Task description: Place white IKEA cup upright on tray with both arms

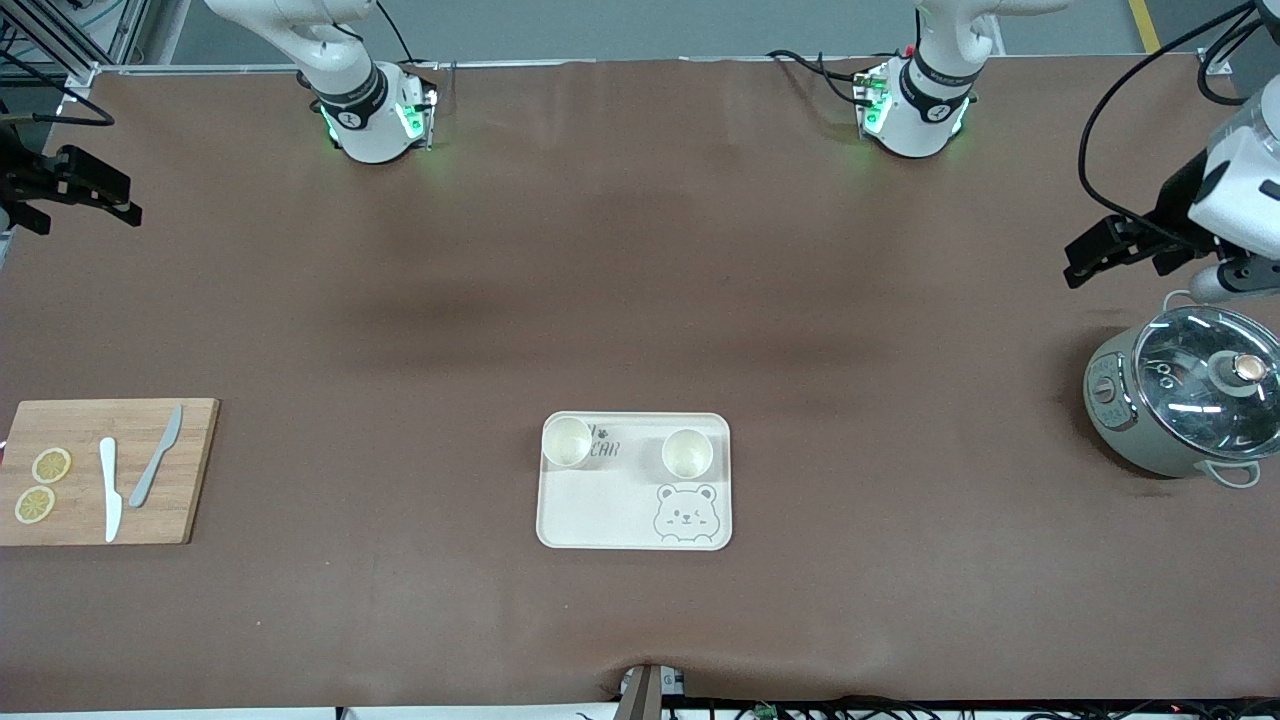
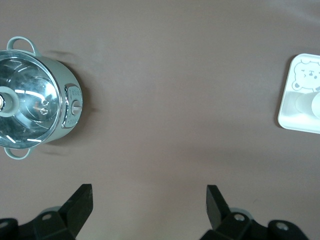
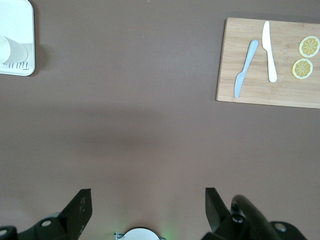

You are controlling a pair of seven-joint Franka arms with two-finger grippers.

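Observation:
The cream tray point(image 1: 600, 510) with a drawn bear face lies in the middle of the table, on the part nearer to the front camera. Two white cups point(image 1: 567, 441) point(image 1: 687, 452) stand upright on it, mouths up. The left wrist view catches a tray point(image 2: 295, 107) corner and one cup point(image 2: 312, 104). Another tray point(image 3: 22, 30) corner and a cup point(image 3: 11, 50) show in the right wrist view. My left gripper point(image 1: 1085, 262) hangs open and empty over the left arm's end of the table, above the brown mat point(image 2: 150, 200). My right gripper point(image 1: 120, 205) hangs open and empty over the right arm's end point(image 3: 148, 200).
A grey-green pot with a glass lid point(image 1: 1185, 400) stands at the left arm's end, just below the left gripper. A wooden cutting board point(image 1: 190, 470) at the right arm's end carries a white knife point(image 1: 110, 490), a grey knife point(image 1: 155, 458) and two lemon slices point(image 1: 50, 465).

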